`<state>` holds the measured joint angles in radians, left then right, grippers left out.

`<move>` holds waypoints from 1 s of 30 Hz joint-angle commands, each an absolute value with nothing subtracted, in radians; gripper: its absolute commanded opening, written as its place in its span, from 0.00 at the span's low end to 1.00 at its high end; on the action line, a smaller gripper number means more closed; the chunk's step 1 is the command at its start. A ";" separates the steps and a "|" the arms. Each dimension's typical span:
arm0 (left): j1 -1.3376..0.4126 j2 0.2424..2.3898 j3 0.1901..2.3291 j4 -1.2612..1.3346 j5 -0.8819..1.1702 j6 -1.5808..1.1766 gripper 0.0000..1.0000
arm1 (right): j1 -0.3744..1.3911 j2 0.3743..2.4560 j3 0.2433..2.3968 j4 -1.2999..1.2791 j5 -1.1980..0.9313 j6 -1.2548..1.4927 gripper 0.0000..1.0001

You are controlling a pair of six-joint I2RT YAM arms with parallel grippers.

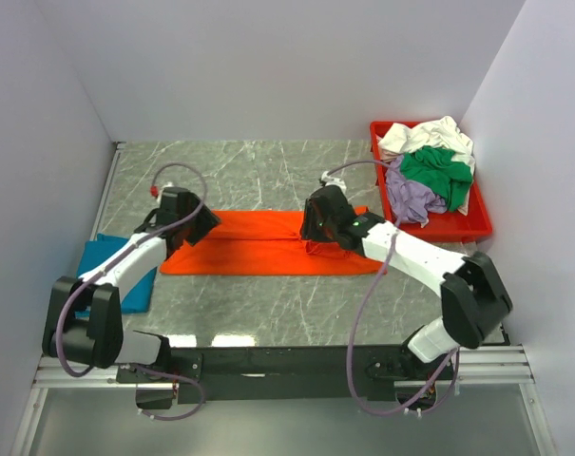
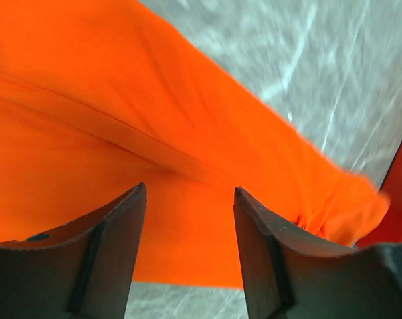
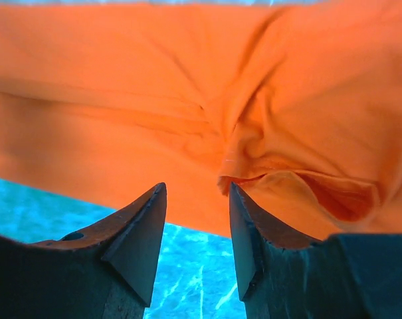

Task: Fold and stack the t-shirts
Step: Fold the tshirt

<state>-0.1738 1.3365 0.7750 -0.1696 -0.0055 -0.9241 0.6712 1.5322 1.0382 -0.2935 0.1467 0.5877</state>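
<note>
The bright orange t-shirt (image 1: 258, 249) lies on the table as a long flat strip. My left gripper (image 1: 197, 226) hovers over its left end, open, with only orange cloth (image 2: 121, 133) beyond the fingertips (image 2: 137, 199). My right gripper (image 1: 316, 228) sits over the strip's right part and is open. A bunched fold of the orange cloth (image 3: 267, 153) lies below the tip of its right finger (image 3: 237, 199), with nothing between the jaws. A folded teal-blue t-shirt (image 1: 116, 275) rests at the left, partly under my left arm. White (image 1: 430, 133), green (image 1: 437, 171) and lavender (image 1: 408, 199) t-shirts are heaped in the tray.
The red plastic tray (image 1: 449, 231) stands at the back right against the wall, and its edge (image 2: 401, 193) shows in the left wrist view. The grey marble tabletop (image 1: 268, 171) is walled on three sides.
</note>
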 commanded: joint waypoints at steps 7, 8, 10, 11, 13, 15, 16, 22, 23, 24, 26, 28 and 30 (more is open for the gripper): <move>-0.440 1.508 0.986 -0.170 -0.057 -0.816 0.57 | 0.519 1.473 0.937 -0.314 0.248 0.571 0.41; -0.483 1.528 1.006 -0.178 -0.076 -0.816 0.57 | 0.499 1.480 0.934 -0.313 0.252 0.562 0.41; -0.523 1.596 1.078 -0.196 -0.092 -0.808 0.56 | 0.488 1.509 0.931 -0.314 0.253 0.554 0.39; -0.558 1.623 1.106 -0.204 -0.106 -0.808 0.56 | 0.488 1.517 0.930 -0.316 0.256 0.551 0.36; -0.589 1.693 1.187 -0.233 -0.123 -0.804 0.55 | 0.488 1.525 0.916 -0.311 0.244 0.552 0.34; -0.630 1.736 1.265 -0.256 -0.150 -0.799 0.55 | 0.495 1.517 0.896 -0.302 0.230 0.554 0.30; -0.641 1.773 1.287 -0.267 -0.153 -0.796 0.55 | 0.500 1.503 0.873 -0.292 0.218 0.557 0.28; -0.709 1.891 1.439 -0.324 -0.186 -0.772 0.51 | 0.531 1.428 0.747 -0.256 0.167 0.583 0.20; -0.724 1.901 1.450 -0.336 -0.190 -0.769 0.51 | 0.534 1.413 0.727 -0.249 0.150 0.594 0.20; -0.732 1.908 1.466 -0.340 -0.198 -0.764 0.50 | 0.535 1.385 0.695 -0.235 0.138 0.598 0.20; -0.750 1.924 1.474 -0.350 -0.209 -0.761 0.49 | 0.543 1.359 0.667 -0.226 0.121 0.612 0.20; -0.759 1.934 1.479 -0.359 -0.222 -0.758 0.47 | 0.545 1.327 0.641 -0.216 0.114 0.618 0.21; -0.779 1.937 1.477 -0.377 -0.242 -0.752 0.44 | 0.545 1.315 0.632 -0.212 0.103 0.621 0.21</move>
